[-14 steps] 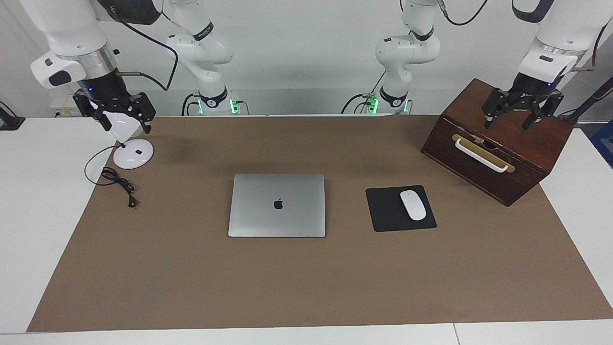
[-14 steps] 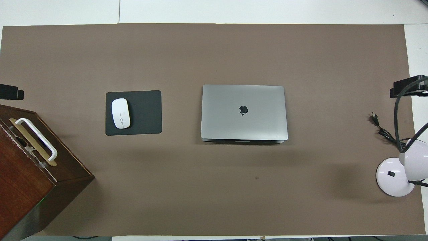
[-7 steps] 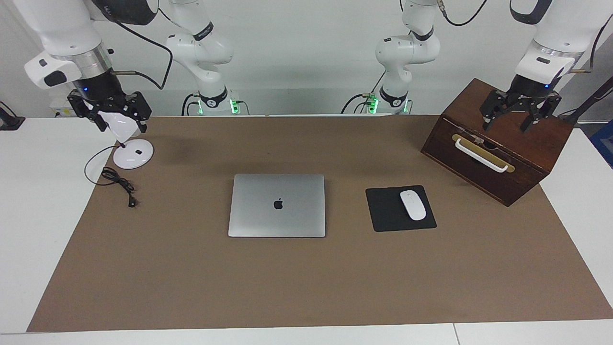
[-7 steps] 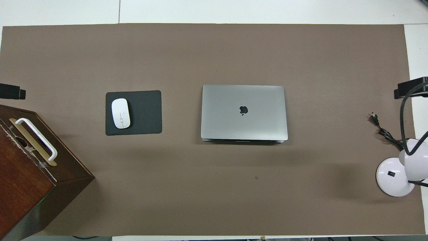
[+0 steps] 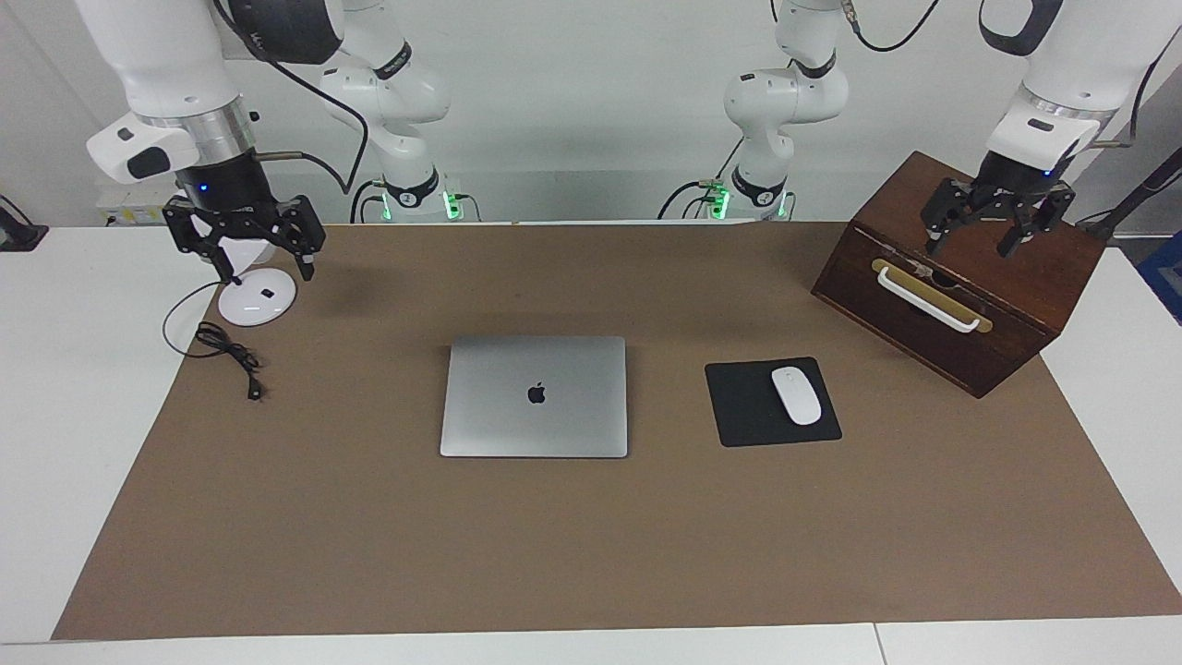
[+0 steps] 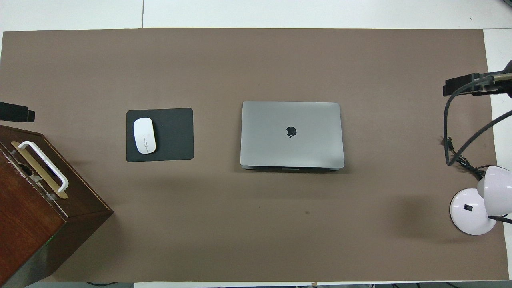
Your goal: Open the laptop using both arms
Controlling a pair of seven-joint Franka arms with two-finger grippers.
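Since both jaws hang wide at the worktop's ends, well apart from the shut laptop (image 5: pixel 534 395), a one-sided lift could skid it toward the mouse (image 5: pixel 796 395).

Left gripper (image 5: pixel 982 235) raised at the left arm's end of the table, pointing down, fingers spread apart and empty. Right gripper (image 5: pixel 266 260) raised at the right arm's end, pointing down too, fingers apart, nothing between them.
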